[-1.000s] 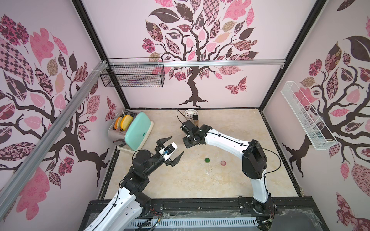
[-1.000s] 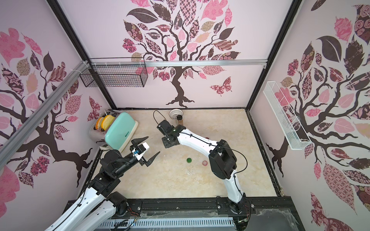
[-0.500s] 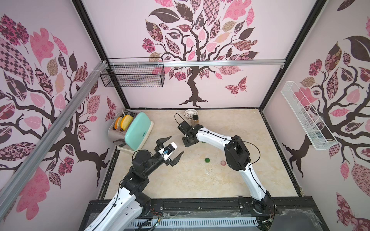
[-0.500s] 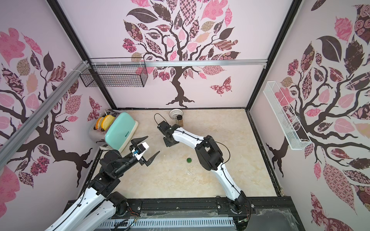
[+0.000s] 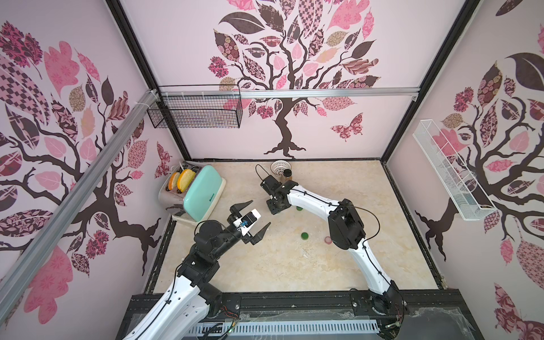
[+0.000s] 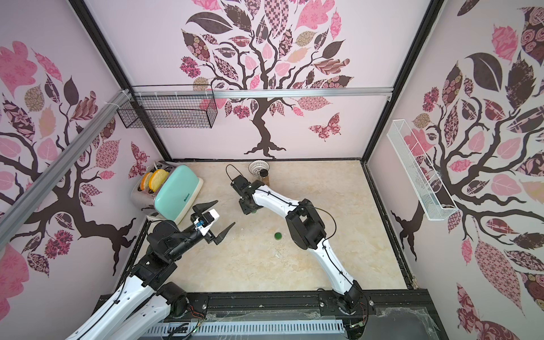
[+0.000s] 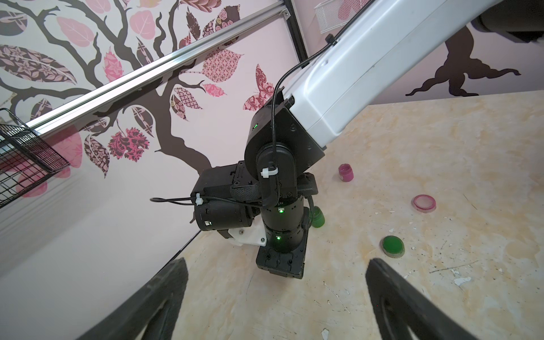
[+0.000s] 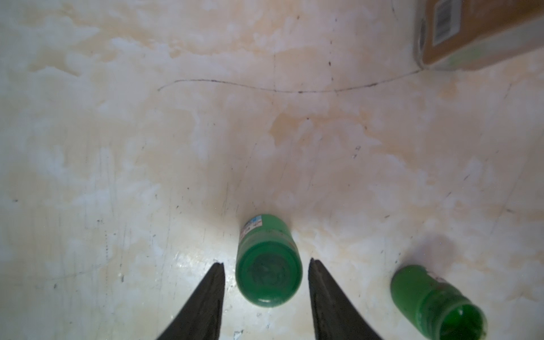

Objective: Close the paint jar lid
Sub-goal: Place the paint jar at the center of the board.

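- Left claw: fingers wide apart, empty, short of the small green plastic paint jar.
- Round green lid lies on the beige tabletop, nearer than that jar.
- Right claw straddles the jar, fingers apart, not touching it.
- Beside the jar stands a second green jar, open-mouthed.

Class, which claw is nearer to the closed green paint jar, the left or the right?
Right. The right claw straddles the closed green jar, one finger on each side, not touching it. The left claw hangs open well away from it.
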`<action>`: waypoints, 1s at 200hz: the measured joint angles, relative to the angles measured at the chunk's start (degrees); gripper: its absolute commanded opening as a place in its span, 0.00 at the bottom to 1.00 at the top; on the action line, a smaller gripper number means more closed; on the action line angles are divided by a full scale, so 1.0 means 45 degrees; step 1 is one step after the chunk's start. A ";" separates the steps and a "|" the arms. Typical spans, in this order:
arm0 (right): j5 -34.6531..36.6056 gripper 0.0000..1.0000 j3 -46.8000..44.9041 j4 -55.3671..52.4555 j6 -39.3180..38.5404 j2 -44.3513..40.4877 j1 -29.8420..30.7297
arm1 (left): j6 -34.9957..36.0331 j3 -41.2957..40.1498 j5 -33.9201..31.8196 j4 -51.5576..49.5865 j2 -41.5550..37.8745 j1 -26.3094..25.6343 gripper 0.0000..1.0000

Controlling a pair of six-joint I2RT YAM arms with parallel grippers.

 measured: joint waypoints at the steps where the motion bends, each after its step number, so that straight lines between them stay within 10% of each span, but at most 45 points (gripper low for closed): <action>1: 0.0000 0.57 0.0005 0.0005 -0.0019 0.0000 0.0000 | 0.0000 0.0000 -0.0005 0.0000 0.0000 0.0000 0.98; 65: -0.0554 0.99 -0.2084 0.0865 -0.0257 -0.3026 -0.0641 | -0.0243 0.0000 -0.0296 0.0107 0.0024 0.0000 0.98; 116: -0.1311 0.99 -0.4571 0.1899 -0.0272 -0.6042 -0.1972 | -0.1219 -0.0063 -0.1491 0.0539 0.0272 0.0000 0.98; 200: -0.0826 0.81 -0.5396 0.1632 -0.0185 -0.4250 -0.2560 | -0.3492 0.0418 -0.3487 0.0675 0.1413 0.0000 0.98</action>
